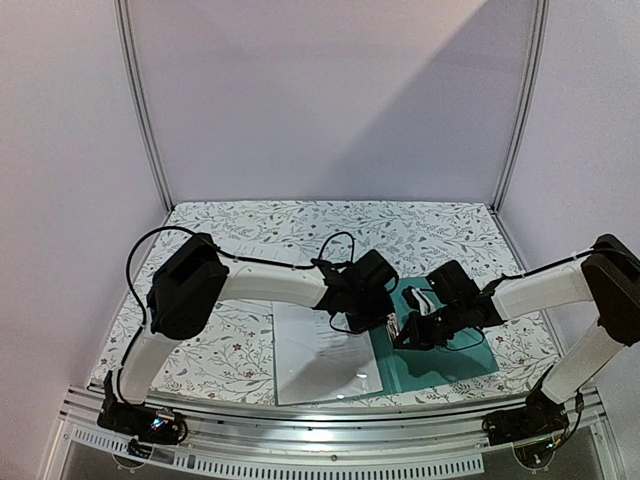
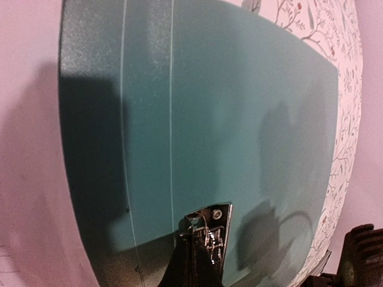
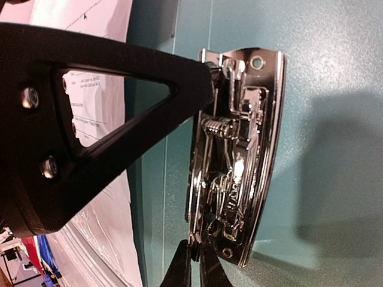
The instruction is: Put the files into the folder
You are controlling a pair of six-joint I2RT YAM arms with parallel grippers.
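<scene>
At desk centre-right: folder, teal, lying open and flat on the floral desk. On its inner face: clip, silver metal, sprung, set just beside two fold lines.

On the folder's left half: files, white printed sheets, lying flat. Their right edge lies just left of the fold lines.

At far left of the desk: further sheet, white with print, partly under the left arm.

Left fingers: over the folder's middle. In the right wrist view one finger touches one end of the clip with its tip. The other is hidden, but they are pressed together.

Right fingers: drawn close, only a thin slit between them, tips at the opposite end of the clip. Whether they pinch any part of it cannot be told
</scene>
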